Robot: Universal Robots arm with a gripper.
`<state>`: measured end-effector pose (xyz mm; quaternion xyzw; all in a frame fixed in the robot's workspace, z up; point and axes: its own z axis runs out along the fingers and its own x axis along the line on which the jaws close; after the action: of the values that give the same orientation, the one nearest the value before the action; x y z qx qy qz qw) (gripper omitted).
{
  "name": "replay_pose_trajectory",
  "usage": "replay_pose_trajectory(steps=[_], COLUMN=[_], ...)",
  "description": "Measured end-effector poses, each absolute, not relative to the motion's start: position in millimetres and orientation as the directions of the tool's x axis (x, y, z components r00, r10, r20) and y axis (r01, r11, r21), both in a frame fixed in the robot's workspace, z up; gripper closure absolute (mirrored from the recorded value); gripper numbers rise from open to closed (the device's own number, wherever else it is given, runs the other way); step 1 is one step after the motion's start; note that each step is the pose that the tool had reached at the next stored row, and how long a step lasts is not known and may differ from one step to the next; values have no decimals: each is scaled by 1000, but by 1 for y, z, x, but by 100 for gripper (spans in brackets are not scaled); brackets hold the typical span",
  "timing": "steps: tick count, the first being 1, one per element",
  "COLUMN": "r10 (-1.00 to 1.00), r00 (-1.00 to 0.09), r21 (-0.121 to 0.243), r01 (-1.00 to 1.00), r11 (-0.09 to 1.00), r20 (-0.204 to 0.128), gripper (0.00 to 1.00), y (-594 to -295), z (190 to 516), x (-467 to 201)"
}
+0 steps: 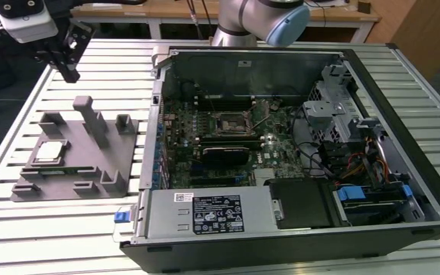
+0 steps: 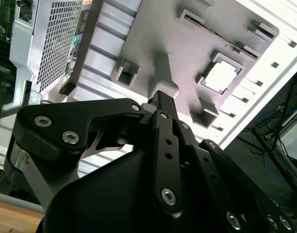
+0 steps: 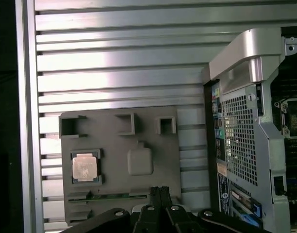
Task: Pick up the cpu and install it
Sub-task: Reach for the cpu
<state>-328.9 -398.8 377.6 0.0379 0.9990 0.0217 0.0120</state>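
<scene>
I have the open case [image 1: 281, 69] just beside the tray [image 1: 90, 166], and its socket [image 1: 230, 121] is waiting on the board inside. With the cpu [image 1: 50, 151] still lying flat in its square recess in the tray, I judge the pick not yet made. The gripper [image 1: 69, 73] hangs high over the tray, well apart from the chip, its fingers closed together on nothing. I reckon the pick calls for spreading those fingers, centring over the chip and coming down square, so they straddle it without catching the recess walls.
</scene>
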Motion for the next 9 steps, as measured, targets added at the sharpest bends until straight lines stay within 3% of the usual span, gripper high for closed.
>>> replay_pose_trajectory(steps=[9], r10=[76], r00=[-997], r21=[44], r01=[75], r11=[996], r20=[-22], gripper=[89], y=[-399], z=[376], x=[-342])
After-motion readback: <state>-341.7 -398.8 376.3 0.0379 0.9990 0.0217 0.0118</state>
